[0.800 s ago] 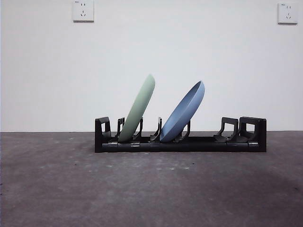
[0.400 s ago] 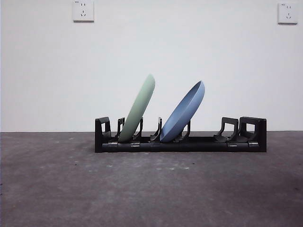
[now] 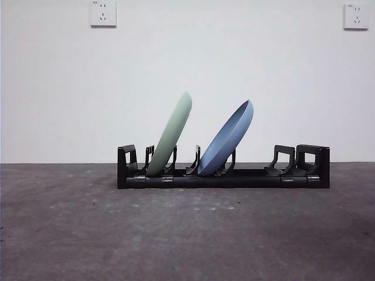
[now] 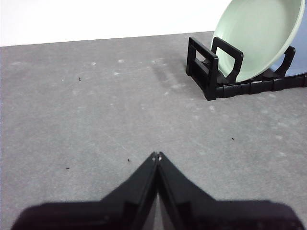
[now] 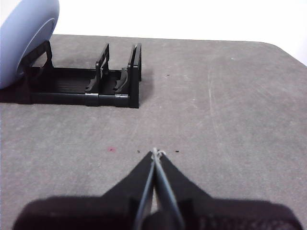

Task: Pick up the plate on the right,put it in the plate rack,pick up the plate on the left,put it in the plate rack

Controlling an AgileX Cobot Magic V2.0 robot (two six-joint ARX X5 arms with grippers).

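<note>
Plates, two, green plate (image 3: 170, 138) and blue plate (image 3: 227, 137), smooth round discs, are leaning in one black plastic plate rack (image 3: 222, 177) on the grey speckled table (image 3: 187, 234); left gripper (image 4: 157, 155) and right gripper (image 5: 155, 152) are hovering closed, empty, well apart from it

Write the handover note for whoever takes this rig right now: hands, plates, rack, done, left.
Left hand: shut, empty, low over the table, off the rack's green-plate end.
Right hand: shut, empty, low over the table, off the rack's free end.
Plate rack: on the table, holding both plates.
Green plate: in a slot near one end, leaning toward the blue one.
Blue plate: in a slot near the middle, leaning the same way.
Done: both plates are racked.
Left: nothing visible; no plate lies on the table in any view.
</note>
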